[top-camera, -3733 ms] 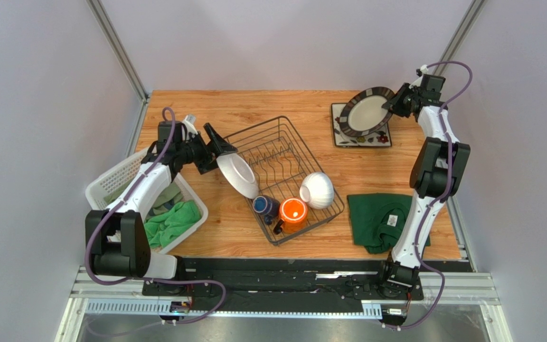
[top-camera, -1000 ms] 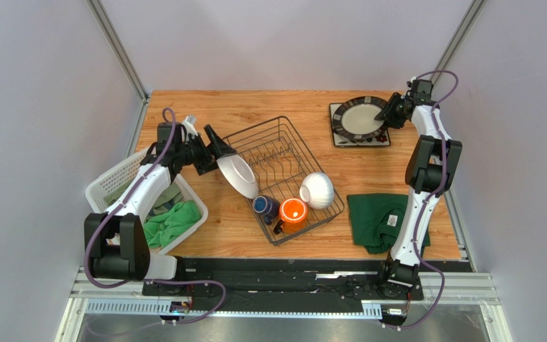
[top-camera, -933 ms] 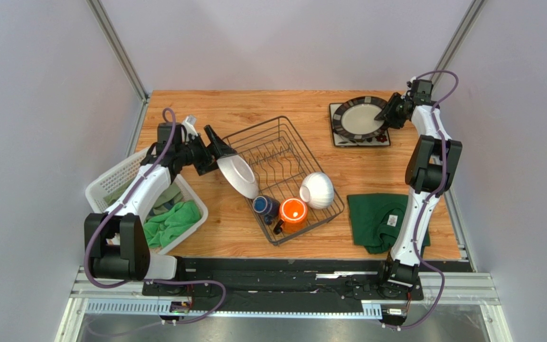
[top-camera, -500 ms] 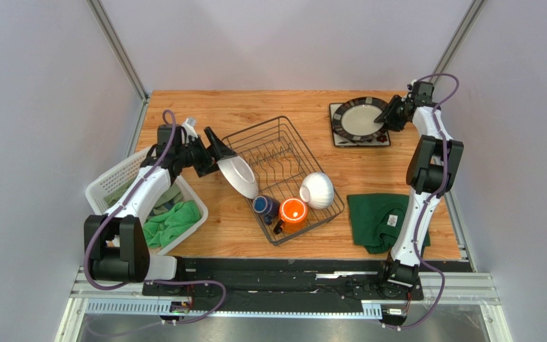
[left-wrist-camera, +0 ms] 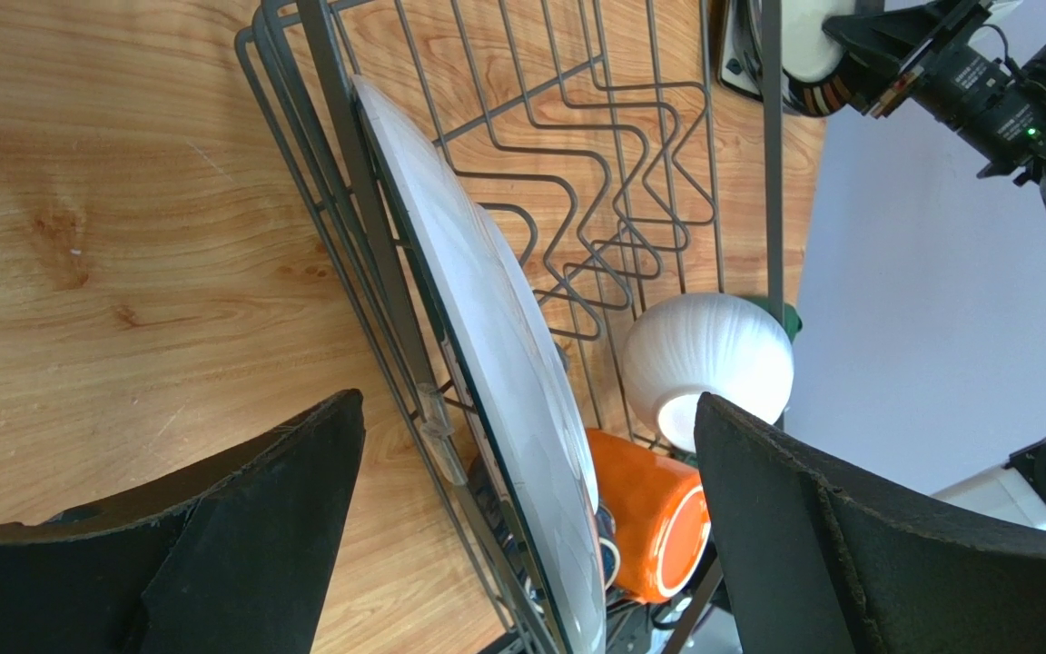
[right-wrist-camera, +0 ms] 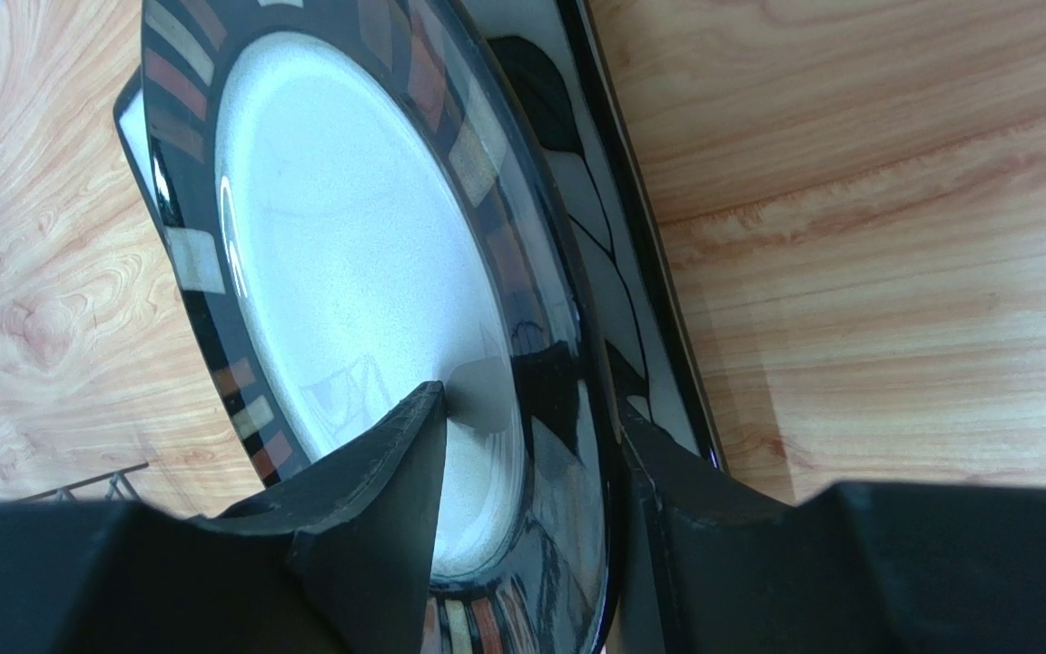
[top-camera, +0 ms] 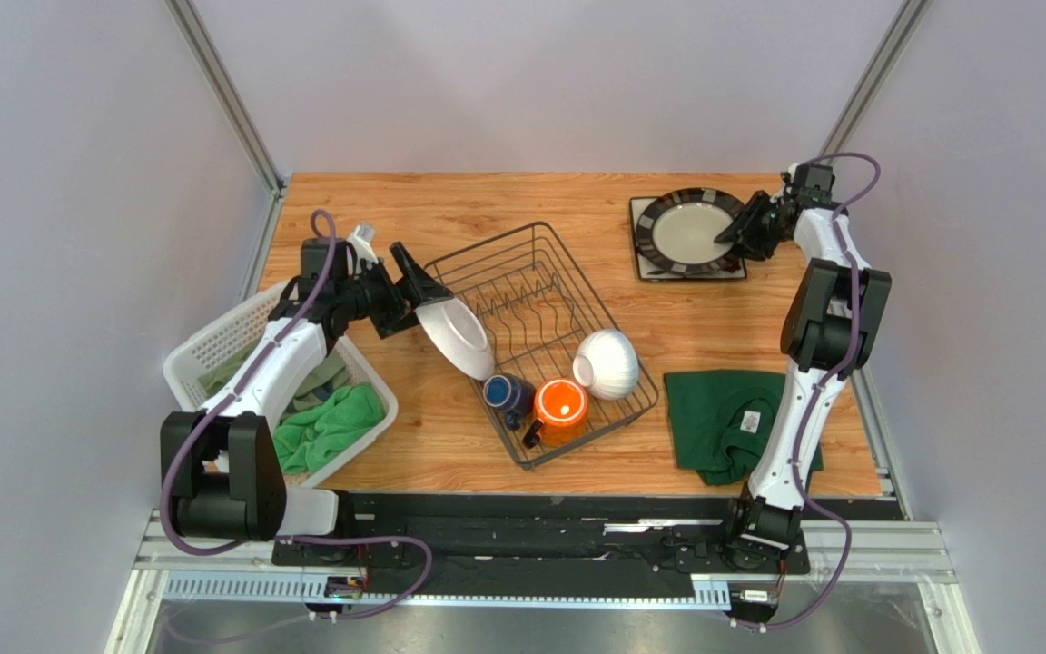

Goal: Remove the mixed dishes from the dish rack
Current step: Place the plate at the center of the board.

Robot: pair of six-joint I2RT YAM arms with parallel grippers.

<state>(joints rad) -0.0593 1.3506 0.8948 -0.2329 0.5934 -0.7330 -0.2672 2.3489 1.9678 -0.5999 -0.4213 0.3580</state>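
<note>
The black wire dish rack [top-camera: 529,293] holds a round white plate [top-camera: 458,334] standing on edge at its left side, a white ribbed bowl [top-camera: 606,361], an orange mug [top-camera: 560,405] and a dark blue mug [top-camera: 505,395]. My left gripper [top-camera: 422,289] is open, and its fingers straddle the white plate [left-wrist-camera: 501,354] and the rack's side wires [left-wrist-camera: 583,205] without gripping. A dark-rimmed round plate [top-camera: 686,228] lies flat on the square floral plate [top-camera: 651,266] at the back right. My right gripper [top-camera: 737,232] is open, with that plate's rim [right-wrist-camera: 351,273] between its fingers.
A white plastic basket [top-camera: 215,354] with green cloths [top-camera: 331,416] stands at the left table edge under my left arm. Another green cloth [top-camera: 726,416] lies at the front right. Metal frame posts stand at the back corners.
My right gripper lowered the dark-rimmed plate flat onto the square plate, then opened at its rim. My left gripper has hardly moved.
</note>
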